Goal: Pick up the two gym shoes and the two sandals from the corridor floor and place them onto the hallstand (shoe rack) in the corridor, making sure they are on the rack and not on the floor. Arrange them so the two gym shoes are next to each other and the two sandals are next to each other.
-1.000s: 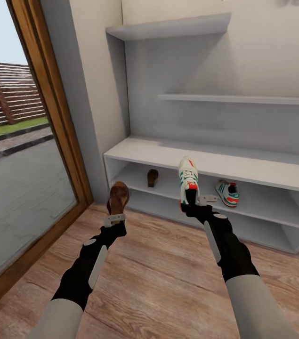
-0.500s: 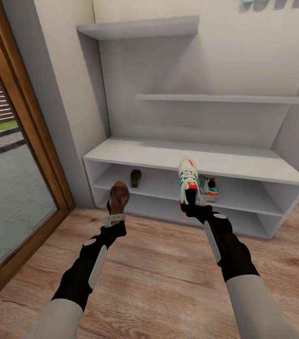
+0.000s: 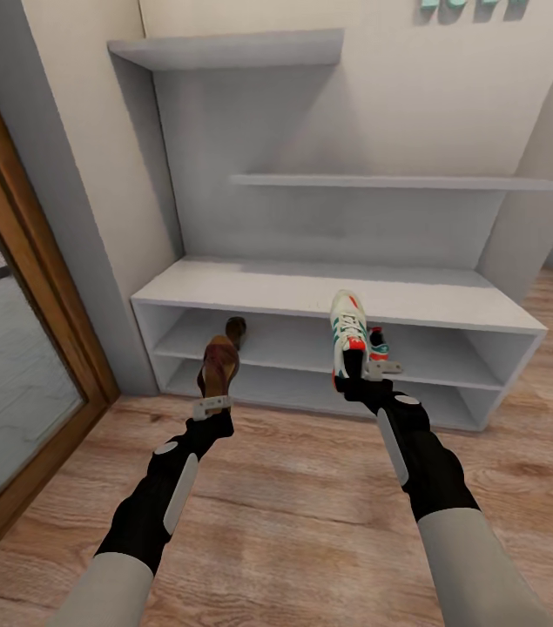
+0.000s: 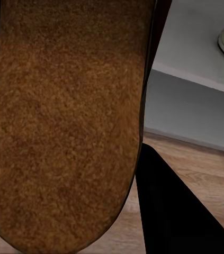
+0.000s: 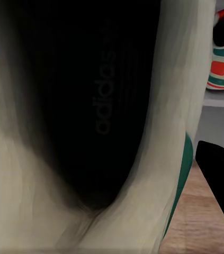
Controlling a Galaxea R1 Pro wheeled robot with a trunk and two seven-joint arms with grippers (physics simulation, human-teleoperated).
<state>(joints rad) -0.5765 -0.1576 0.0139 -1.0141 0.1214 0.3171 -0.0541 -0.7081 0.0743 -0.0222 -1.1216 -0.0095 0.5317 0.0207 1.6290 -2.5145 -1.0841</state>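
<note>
My left gripper (image 3: 212, 403) is shut on a brown sandal (image 3: 219, 366), held upright above the wood floor; its rough sole (image 4: 64, 121) fills the left wrist view. My right gripper (image 3: 359, 376) is shut on a white gym shoe (image 3: 348, 333) with green stripes and a red-orange heel, toe up; its dark inside (image 5: 90, 106) faces the right wrist camera. The pale grey hallstand (image 3: 311, 292) stands ahead against the wall. On its upper open shelf lie the second sandal (image 3: 236, 330) and the second gym shoe (image 3: 378, 345), partly hidden behind the held one.
A wooden door frame (image 3: 32, 287) with glass runs along the left. The wood-plank corridor floor (image 3: 293, 505) stretches between me and the rack. Two stepped wall shelves (image 3: 381, 183) sit above the bench top. A wall corner rises at the right.
The whole view has swung right: the rack has shifted left in the picture and its right end now shows. Both arms keep their pose, each still holding its shoe.
</note>
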